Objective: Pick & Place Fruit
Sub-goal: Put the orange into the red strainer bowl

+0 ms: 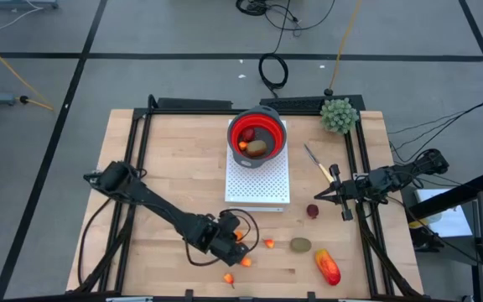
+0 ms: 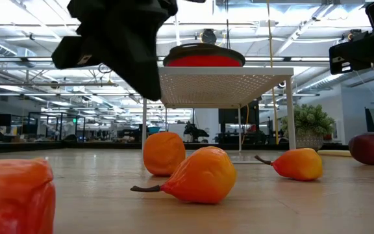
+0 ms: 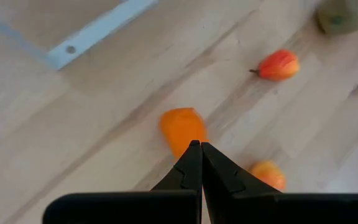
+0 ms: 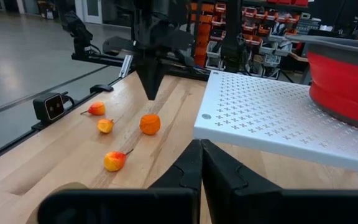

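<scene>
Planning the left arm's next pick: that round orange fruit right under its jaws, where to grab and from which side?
Take the round orange fruit across its widest middle, coming straight down from above. It has a small pear close beside it and no stem showing, so any jaw angle that clears the pear fits. The left gripper hangs just over it with jaws shut; it would probably need to open before descending.

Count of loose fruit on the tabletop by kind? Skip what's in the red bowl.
Small orange pieces: 4
Dark-red ball: 1
Brown-green oval: 1
Red-orange oblong: 1
Total: 7
</scene>
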{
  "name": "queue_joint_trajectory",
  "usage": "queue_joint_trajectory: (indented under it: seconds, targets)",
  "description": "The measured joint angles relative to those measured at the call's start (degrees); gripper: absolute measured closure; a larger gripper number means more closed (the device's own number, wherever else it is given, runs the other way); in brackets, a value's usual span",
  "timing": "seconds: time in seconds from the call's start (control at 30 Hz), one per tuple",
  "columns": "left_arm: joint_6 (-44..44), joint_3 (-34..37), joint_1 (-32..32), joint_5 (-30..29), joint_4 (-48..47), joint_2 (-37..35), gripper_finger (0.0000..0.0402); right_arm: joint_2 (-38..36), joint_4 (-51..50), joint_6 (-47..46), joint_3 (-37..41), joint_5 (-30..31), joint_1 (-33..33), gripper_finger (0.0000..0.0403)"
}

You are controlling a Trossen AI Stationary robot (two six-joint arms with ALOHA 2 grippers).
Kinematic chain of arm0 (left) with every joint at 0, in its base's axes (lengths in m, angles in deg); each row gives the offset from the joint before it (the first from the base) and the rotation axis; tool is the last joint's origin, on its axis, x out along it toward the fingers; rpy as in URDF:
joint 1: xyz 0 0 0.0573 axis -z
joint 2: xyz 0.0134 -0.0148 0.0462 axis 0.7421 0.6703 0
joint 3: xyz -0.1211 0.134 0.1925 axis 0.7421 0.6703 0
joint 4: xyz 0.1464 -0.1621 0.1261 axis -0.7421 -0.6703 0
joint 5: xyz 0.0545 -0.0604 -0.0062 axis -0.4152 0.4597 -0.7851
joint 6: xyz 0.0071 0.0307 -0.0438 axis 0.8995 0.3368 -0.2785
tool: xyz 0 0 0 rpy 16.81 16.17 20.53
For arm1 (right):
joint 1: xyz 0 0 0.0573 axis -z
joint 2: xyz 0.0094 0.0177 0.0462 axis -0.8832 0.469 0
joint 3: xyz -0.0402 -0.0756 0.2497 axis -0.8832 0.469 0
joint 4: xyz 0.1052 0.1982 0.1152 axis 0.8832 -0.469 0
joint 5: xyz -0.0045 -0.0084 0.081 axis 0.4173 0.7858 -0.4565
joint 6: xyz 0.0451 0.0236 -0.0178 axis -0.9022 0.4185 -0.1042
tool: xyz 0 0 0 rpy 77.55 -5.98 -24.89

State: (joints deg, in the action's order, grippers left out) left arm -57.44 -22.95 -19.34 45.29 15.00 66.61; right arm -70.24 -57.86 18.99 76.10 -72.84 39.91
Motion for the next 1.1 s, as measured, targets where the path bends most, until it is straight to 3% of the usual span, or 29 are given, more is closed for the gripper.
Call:
queue_joint_trajectory:
  seconds: [0.6,1.1]
  targets:
    - [3.4,-0.8,-0.2,-1.5,0.3,0.8,0.0396,0.0,0.0,0.0,0.0,0.0,0.0,0.0403]
    - [2.4,-0.8,-0.2,-1.6,0.4,0.7,0.0294,0.0,0.0,0.0,0.0,0.0,0.0,0.0403]
